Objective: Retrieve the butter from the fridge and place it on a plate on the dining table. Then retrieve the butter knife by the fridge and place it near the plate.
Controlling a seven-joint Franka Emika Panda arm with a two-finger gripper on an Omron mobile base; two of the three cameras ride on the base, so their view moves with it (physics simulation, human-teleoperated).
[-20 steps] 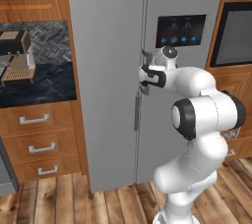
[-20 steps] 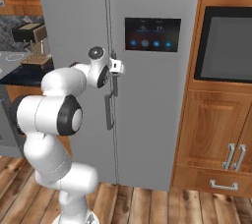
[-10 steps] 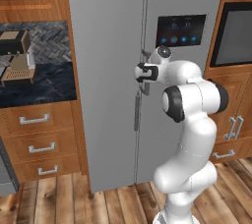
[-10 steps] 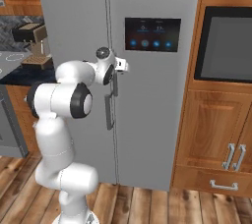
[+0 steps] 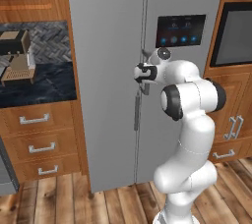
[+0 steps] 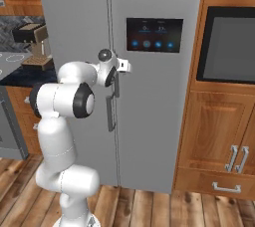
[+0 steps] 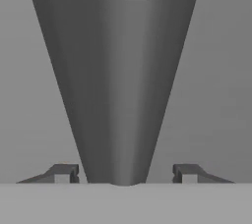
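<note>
At the far left of the left base view, a brown and black coffee machine [image 5: 17,56] is seen on a black surface [image 5: 39,83] above wooden drawers [image 5: 39,144]; its left side is cut off by the picture edge. To the right stands the tall grey two-door fridge [image 5: 103,70], both doors shut, so its interior and anything in it are hidden. Its top is cut off in both base views. A dark control panel [image 5: 180,30] with small blue and white symbols is set in the right door; no writing on it can be read.

At the door seam, the gripper [image 5: 142,75] of the white arm is placed at the vertical grey bar handle [image 5: 137,112] of the right door. In the hand view the handle [image 7: 120,80] runs up between the two dark fingers [image 7: 64,173], one on either side, with a gap visible on each side; the fingers are apart and whether the bar is touched cannot be made out.

At the right, a black-glass oven or microwave [image 6: 226,47] is built into a wooden cabinet [image 6: 214,136], cut off at the edge.
</note>
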